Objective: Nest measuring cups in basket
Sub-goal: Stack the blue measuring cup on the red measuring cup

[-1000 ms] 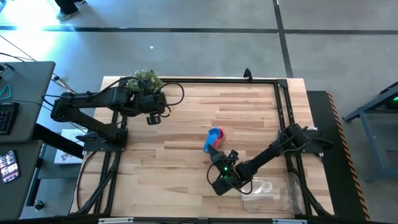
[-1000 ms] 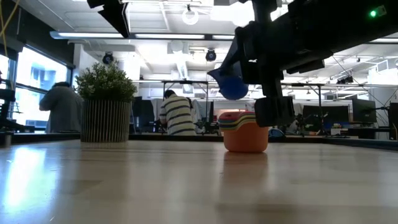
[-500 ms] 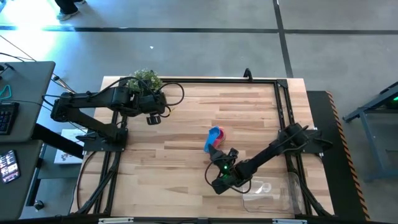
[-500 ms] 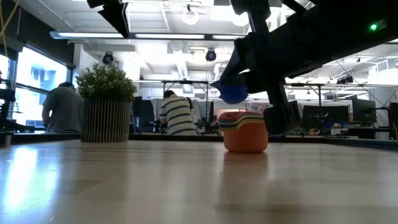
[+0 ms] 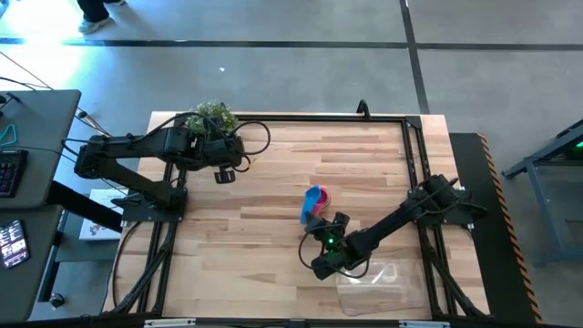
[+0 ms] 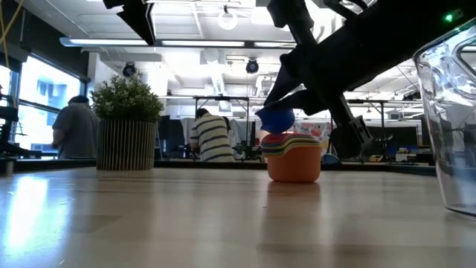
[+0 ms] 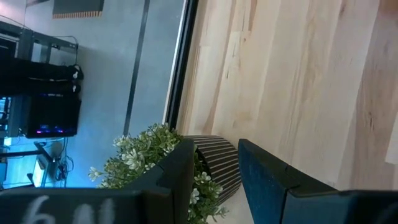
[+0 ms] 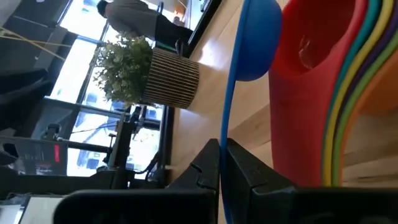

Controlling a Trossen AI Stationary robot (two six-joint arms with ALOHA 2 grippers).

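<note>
Nearby, the basket point(image 6: 454, 126) stands empty on the desk point(image 5: 273, 219). Beyond, the right gripper point(image 8: 222, 163), jaws clamped on the blue cup point(image 8: 252, 43), hovers by the nested stack point(image 6: 293, 158); misalignment could topple it. Far-off left gripper point(image 7: 214, 165) waits, jaws apart.

This is a robotics lab in an open-plan office or workshop. A framed wooden table point(image 5: 273, 182) stands on a grey concrete floor point(image 5: 273, 73). Beyond it, the low view shows ceiling light strips point(image 6: 149, 42), desks with monitors point(image 6: 435, 134), and two people point(image 6: 210, 136) at workstations. A keyboard point(image 5: 9, 169) lies on a desk to the left.
</note>
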